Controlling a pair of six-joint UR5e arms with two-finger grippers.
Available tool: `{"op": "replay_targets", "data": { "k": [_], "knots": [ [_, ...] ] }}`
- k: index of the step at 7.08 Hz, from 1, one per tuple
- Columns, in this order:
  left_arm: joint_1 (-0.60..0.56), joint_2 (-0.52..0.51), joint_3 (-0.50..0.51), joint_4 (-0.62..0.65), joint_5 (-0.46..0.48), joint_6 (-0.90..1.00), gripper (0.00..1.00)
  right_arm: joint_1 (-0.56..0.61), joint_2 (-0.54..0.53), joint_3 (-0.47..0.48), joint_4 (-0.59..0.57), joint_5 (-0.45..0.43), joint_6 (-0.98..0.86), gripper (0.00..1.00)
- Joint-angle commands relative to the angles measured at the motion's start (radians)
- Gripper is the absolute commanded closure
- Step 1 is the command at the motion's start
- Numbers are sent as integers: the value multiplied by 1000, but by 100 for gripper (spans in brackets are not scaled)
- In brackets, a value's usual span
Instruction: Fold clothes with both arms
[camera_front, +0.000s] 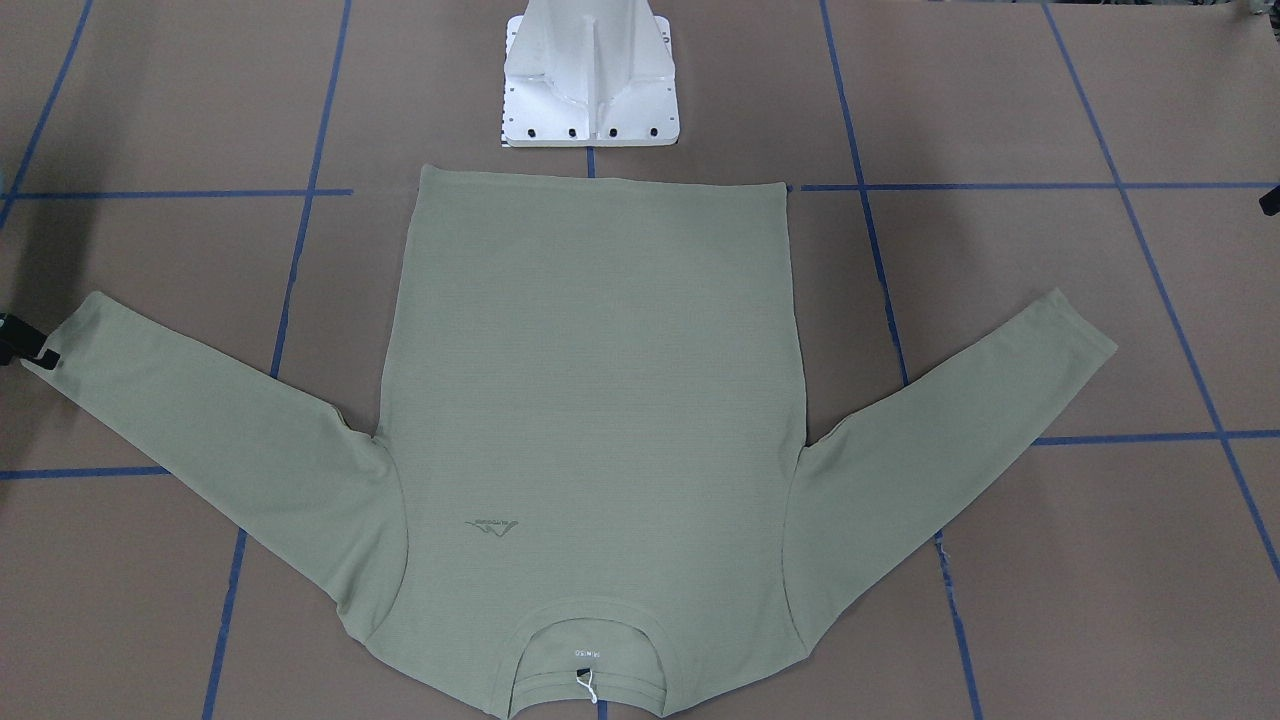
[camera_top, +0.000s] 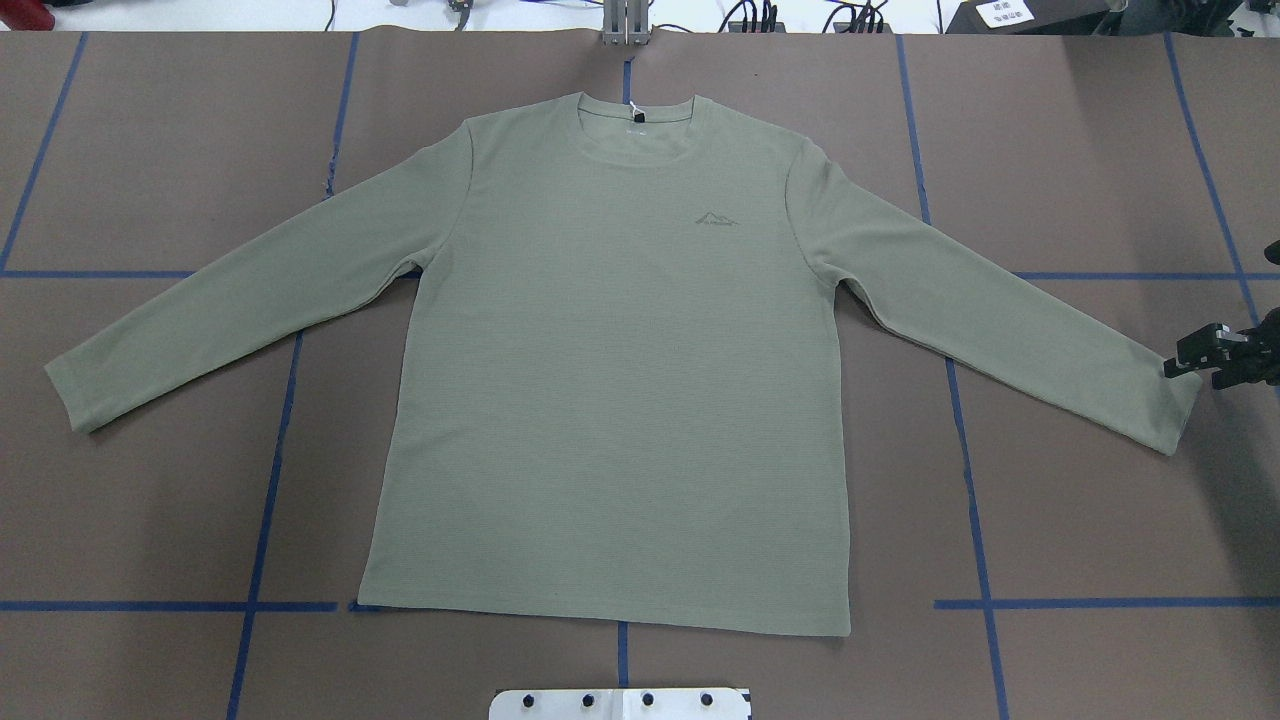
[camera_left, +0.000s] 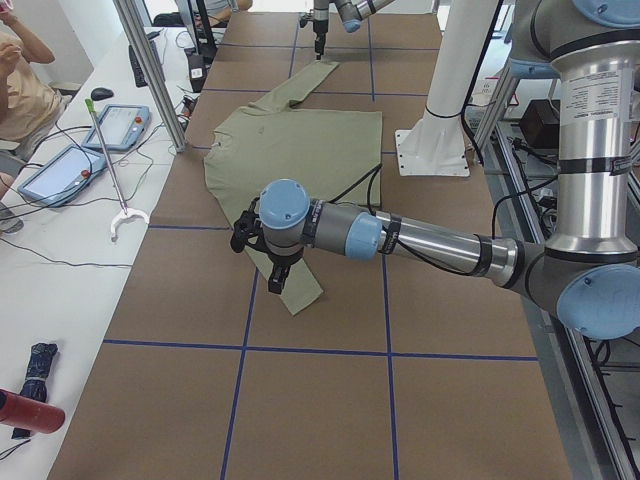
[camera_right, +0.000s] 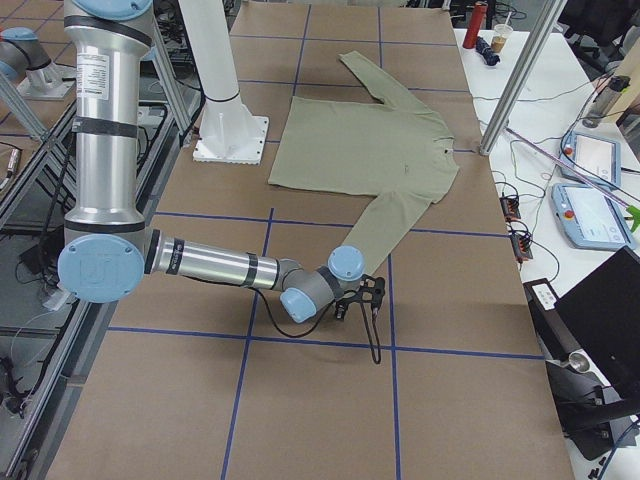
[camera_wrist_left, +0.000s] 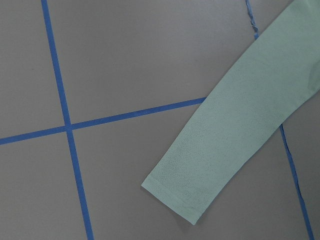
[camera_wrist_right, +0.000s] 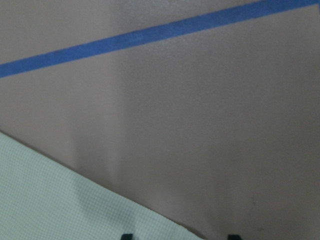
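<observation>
Sage-green shirt (camera_top: 610, 380) is laid flat, front up, on the brown table (camera_top: 1080, 520), with the sleeves spread out and the hem toward the white pedestal (camera_top: 620, 703). Right gripper (camera_top: 1195, 362) is set low at the right cuff (camera_top: 1165, 405), fingers spread, one tip over the cloth edge and the other over bare table. Left gripper (camera_left: 275, 280) is held above the left cuff (camera_wrist_left: 180, 192), fingers spread wide.
</observation>
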Motion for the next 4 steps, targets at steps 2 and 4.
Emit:
{"op": "replay_targets", "data": {
  "k": [2, 4],
  "knots": [
    [0, -1, 2, 0, 0, 0, 1, -2, 1, -2, -1, 1, -2, 100],
    [0, -1, 5, -2, 0, 2, 1, 0, -2, 10, 2, 13, -10, 100]
  ]
}}
